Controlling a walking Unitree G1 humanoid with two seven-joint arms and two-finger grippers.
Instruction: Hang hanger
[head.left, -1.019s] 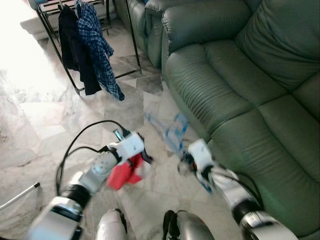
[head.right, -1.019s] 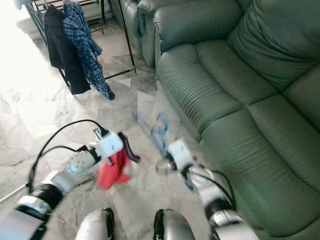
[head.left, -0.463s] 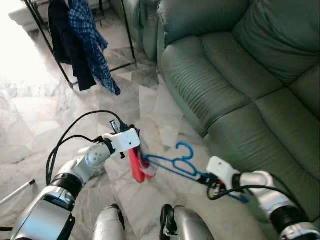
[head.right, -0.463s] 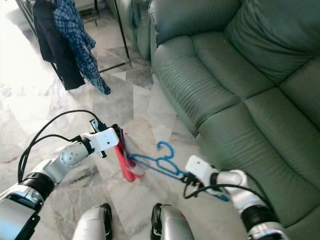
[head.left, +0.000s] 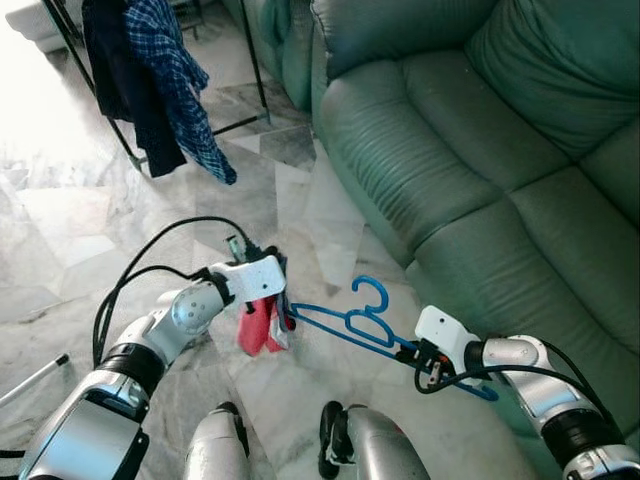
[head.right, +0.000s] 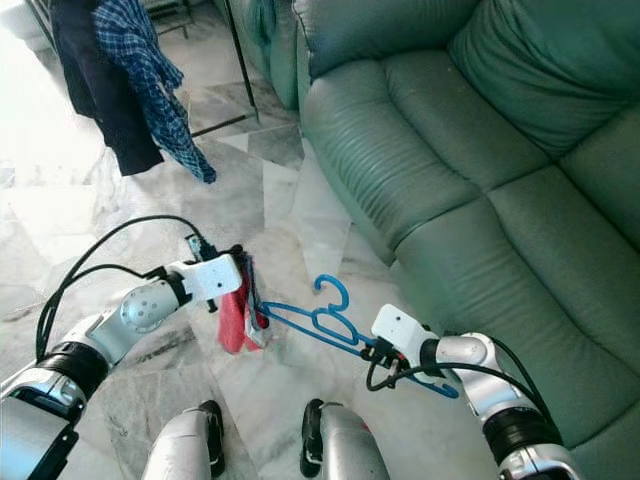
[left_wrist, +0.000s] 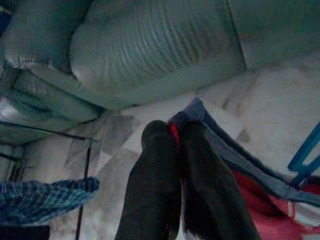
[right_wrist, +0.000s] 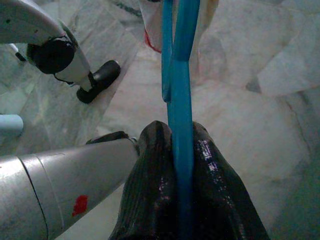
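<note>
A blue plastic hanger (head.left: 340, 322) is held low over the marble floor, its hook pointing up. My right gripper (head.left: 420, 356) is shut on the hanger's lower bar; in the right wrist view the bar (right_wrist: 180, 95) runs out from between the black fingers (right_wrist: 152, 165). My left gripper (head.left: 283, 303) is shut on a red garment (head.left: 256, 325) with grey trim, which hangs bunched at the hanger's other end. In the left wrist view the red cloth (left_wrist: 265, 212) is pinched between the fingertips (left_wrist: 155, 150). I cannot tell whether the cloth is threaded on the hanger.
A green leather sofa (head.left: 480, 150) runs along the right. A black clothes rack (head.left: 256, 60) stands at the far left with a plaid shirt (head.left: 175, 80) and a dark garment (head.left: 125, 95) on it. A white stick (head.left: 30, 380) lies on the floor at left.
A second ago both arms were blurred in motion. Since then the grippers have spread apart, the hanger stretches between them, and the red garment has bunched up.
</note>
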